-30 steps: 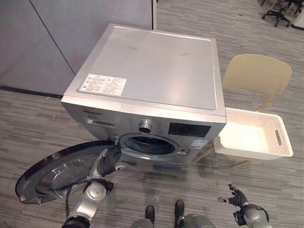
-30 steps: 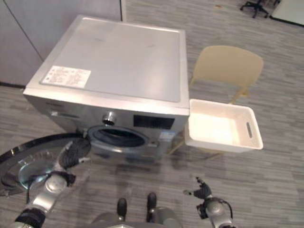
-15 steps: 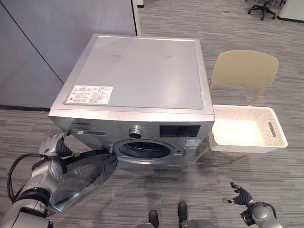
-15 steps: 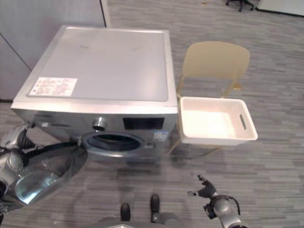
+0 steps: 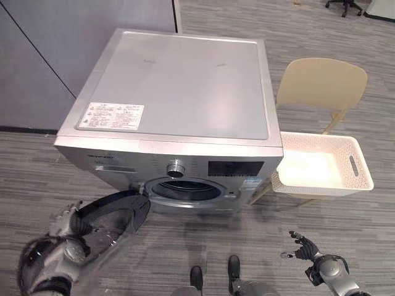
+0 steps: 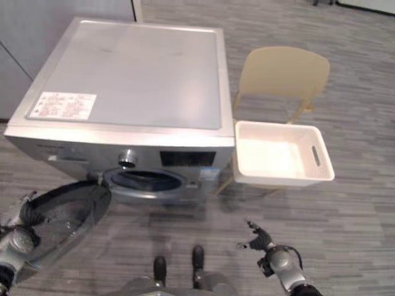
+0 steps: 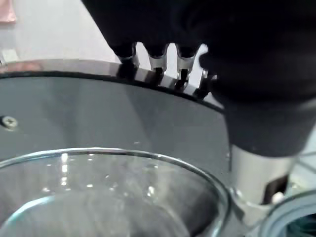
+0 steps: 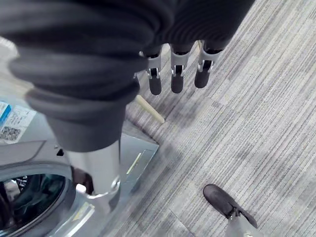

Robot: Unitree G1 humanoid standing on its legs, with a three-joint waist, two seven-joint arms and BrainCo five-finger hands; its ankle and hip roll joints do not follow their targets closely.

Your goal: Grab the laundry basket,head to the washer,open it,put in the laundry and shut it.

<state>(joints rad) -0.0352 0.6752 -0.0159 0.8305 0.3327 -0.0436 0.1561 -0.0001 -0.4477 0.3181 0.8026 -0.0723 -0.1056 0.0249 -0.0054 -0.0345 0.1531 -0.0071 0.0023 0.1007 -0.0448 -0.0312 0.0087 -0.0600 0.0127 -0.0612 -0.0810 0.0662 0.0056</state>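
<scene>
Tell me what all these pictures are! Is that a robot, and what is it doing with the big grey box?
Yes, a robot. Two pictures come from cameras on its head, looking down; two come from cameras on its wrists. The grey box is a washing machine. Its round door hangs open, and the robot's left hand rests at the door's edge; the wrist picture shows its fingers on the dark rim. The right hand hangs free with relaxed fingers, holding nothing. A white laundry basket sits on a beige chair beside the washer.
</scene>
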